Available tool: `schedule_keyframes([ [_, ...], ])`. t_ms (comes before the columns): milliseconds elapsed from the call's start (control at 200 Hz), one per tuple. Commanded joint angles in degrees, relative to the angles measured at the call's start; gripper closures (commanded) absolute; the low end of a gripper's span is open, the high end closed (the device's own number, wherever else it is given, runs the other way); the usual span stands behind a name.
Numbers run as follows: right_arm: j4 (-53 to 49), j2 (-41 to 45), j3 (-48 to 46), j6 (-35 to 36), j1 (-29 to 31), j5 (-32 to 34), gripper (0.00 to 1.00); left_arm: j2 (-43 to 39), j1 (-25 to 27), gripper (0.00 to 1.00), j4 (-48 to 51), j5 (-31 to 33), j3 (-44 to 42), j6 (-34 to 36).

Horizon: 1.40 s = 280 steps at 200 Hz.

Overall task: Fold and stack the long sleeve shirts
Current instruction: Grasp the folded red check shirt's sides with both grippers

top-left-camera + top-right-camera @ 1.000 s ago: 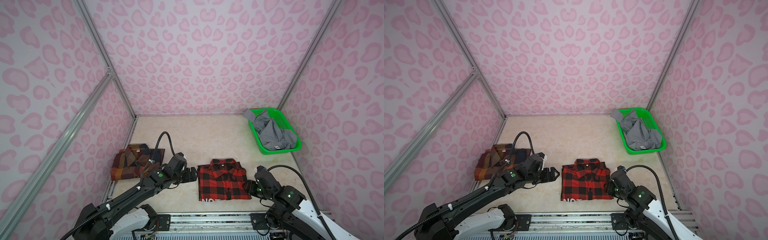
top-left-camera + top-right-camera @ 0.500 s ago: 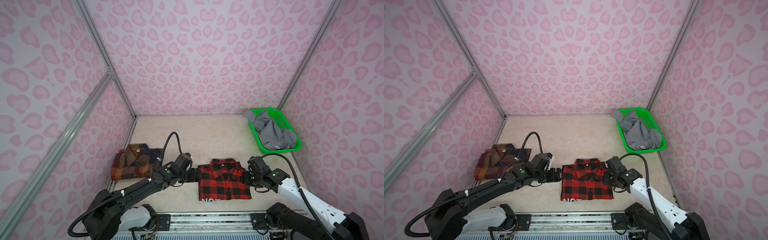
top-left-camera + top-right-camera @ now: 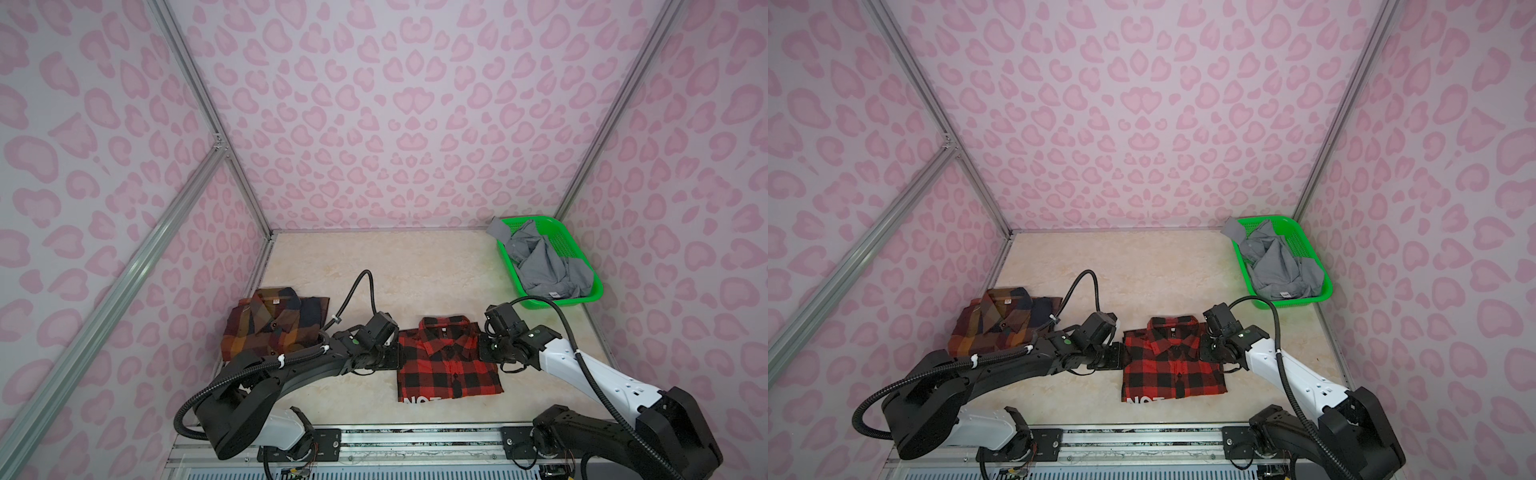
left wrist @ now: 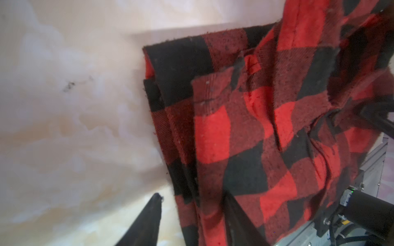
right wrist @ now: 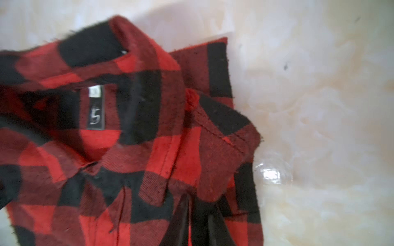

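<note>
The red-and-black check flannel (image 3: 446, 361) (image 3: 1171, 361) lies folded at the table's front middle, collar away from me. My left gripper (image 3: 395, 357) (image 4: 193, 194) is at its left edge. The jaws straddle the layered edge (image 4: 181, 170), and table shows between one finger (image 4: 153, 213) and the cloth. My right gripper (image 3: 484, 347) (image 5: 198, 202) is slightly open at the flannel (image 5: 149, 149) near its right shoulder. The brown-orange-navy plaid shirt (image 3: 274, 320) (image 3: 1000, 320) lies folded at the left. The grey shirt (image 3: 544, 266) (image 3: 1279, 266) lies crumpled in the basket.
A green basket (image 3: 552, 302) (image 3: 1296, 303) stands at the back right against the wall. Pink patterned walls close in the table on three sides. A metal rail (image 3: 415, 436) runs along the front edge, with both arm bases on it.
Both arms have moved in to the flannel's two sides. The left jaws have narrowed around the left edge, and the right gripper has narrowed at the right shoulder.
</note>
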<state>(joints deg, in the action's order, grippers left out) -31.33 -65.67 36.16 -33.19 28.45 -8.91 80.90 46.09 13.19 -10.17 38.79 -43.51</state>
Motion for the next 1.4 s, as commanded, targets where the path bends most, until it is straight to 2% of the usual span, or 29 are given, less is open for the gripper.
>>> schedule_keyframes([
  [0, 0.0, 0.3, 0.6, 1.4, 0.1, -0.1, 0.82, 0.8, -0.1, 0.74, -1.8, 1.9, 0.8, 0.7],
  [55, -1.6, -0.3, 0.9, 1.2, 0.1, 1.3, 0.77, 0.7, -0.1, 0.87, -1.2, 2.6, 0.9, 0.7],
  [150, -5.4, -1.6, 1.9, 0.5, -0.7, 4.1, 0.55, -1.4, -0.4, 0.86, 1.3, 4.8, 0.6, 1.0],
  [185, -5.8, -1.7, 1.7, 0.4, -1.0, 4.5, 0.52, -2.8, -0.6, 0.78, 1.5, 4.9, 0.2, 1.0],
  [220, -5.4, -1.4, 1.4, 0.5, -0.9, 4.4, 0.49, -4.5, -0.8, 0.66, 1.9, 4.9, -0.3, 0.7],
  [260, -5.4, -0.9, 1.2, -0.1, -1.0, 4.4, 0.46, -6.5, -0.8, 0.41, 2.0, 4.8, -0.6, 0.3],
  [290, -5.1, -0.5, 1.1, 0.0, -0.9, 4.3, 0.45, -8.0, -0.7, 0.28, 2.1, 4.0, -0.9, 0.1],
  [340, -4.9, 0.4, 0.9, -0.1, -1.0, 4.6, 0.42, -10.3, -0.6, 0.19, 2.7, 3.7, -1.1, -0.5],
  [440, -4.8, 1.3, -0.1, -0.8, -1.1, 7.0, 0.38, -13.1, 0.0, 0.11, 3.6, 2.9, -1.9, -1.3],
  [455, -4.3, 1.3, -0.4, -1.0, -1.2, 7.1, 0.37, -13.2, 0.2, 0.06, 3.5, 2.5, -2.2, -1.5],
  [480, -3.5, 1.3, -1.0, -1.0, -1.2, 7.0, 0.36, -13.2, 0.5, 0.02, 3.3, 1.7, -2.6, -1.8],
  [775, 1.9, -3.9, -3.6, 0.3, -1.6, 0.1, 0.35, -4.8, 6.5, 0.00, 0.1, 4.4, -4.9, -5.8],
  [900, 3.6, -4.6, -5.0, -0.3, -1.5, -0.9, 0.35, 0.1, 8.9, 0.01, -1.9, 5.0, -4.1, -7.1],
  [1030, 4.8, -5.2, -6.2, -0.5, -1.4, -2.1, 0.38, 4.1, 9.4, 0.08, -4.3, 5.5, -4.1, -8.0],
  [1195, 8.2, -6.8, -8.3, -1.8, -0.2, -4.0, 0.46, 8.1, 9.5, 0.36, -8.3, 4.4, -4.4, -8.9],
  [1255, 9.0, -7.7, -8.6, -2.1, 0.5, -4.6, 0.49, 9.2, 9.4, 0.51, -9.5, 4.1, -4.8, -9.1],
  [1325, 10.0, -8.7, -8.7, -2.8, 2.0, -4.8, 0.56, 10.3, 9.5, 0.77, -9.9, 4.6, -5.0, -9.3],
  [1395, 11.5, -9.3, -9.0, -3.9, 3.7, -4.8, 0.72, 10.5, 9.3, 0.95, -9.8, 5.1, -5.0, -9.4],
])
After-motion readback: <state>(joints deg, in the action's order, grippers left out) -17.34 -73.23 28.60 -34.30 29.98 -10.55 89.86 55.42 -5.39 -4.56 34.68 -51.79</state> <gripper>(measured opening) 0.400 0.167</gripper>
